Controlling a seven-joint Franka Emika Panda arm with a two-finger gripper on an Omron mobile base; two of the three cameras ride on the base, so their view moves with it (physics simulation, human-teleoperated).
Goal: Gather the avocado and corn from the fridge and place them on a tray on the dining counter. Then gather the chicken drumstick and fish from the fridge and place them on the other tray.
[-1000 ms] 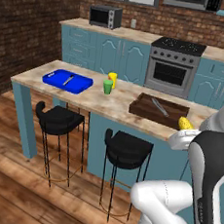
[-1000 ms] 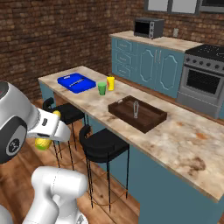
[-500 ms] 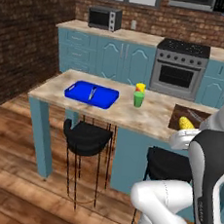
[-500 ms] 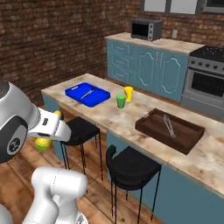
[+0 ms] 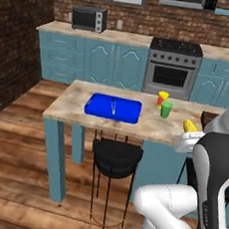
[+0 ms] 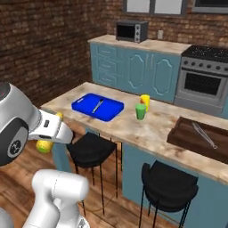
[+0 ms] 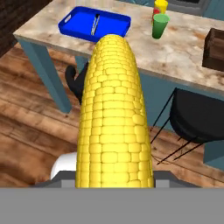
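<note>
Right now the robot stands short of the dining table (image 6: 133,129), and reading the scene from left to right, the first thing on the stone top is the blue tray (image 6: 98,107), with a small metal utensil (image 6: 98,105) lying across its middle. Just past it stand a green cup (image 6: 140,111) and a yellow cup (image 6: 145,102), close together, and further right sits the dark brown wooden tray (image 6: 200,138) with another utensil on it. Two black stools (image 6: 91,149) are tucked under the table's near edge. The gripper (image 5: 189,135) is pinching the corn (image 7: 114,118), held out ahead of the arm and well apart from the table. To finish this step well, I would say the arm needs to carry the cob over the blue tray's raised rim, come down beside the utensil rather than on it, and let go low so the round cob does not roll off toward the cups.
</note>
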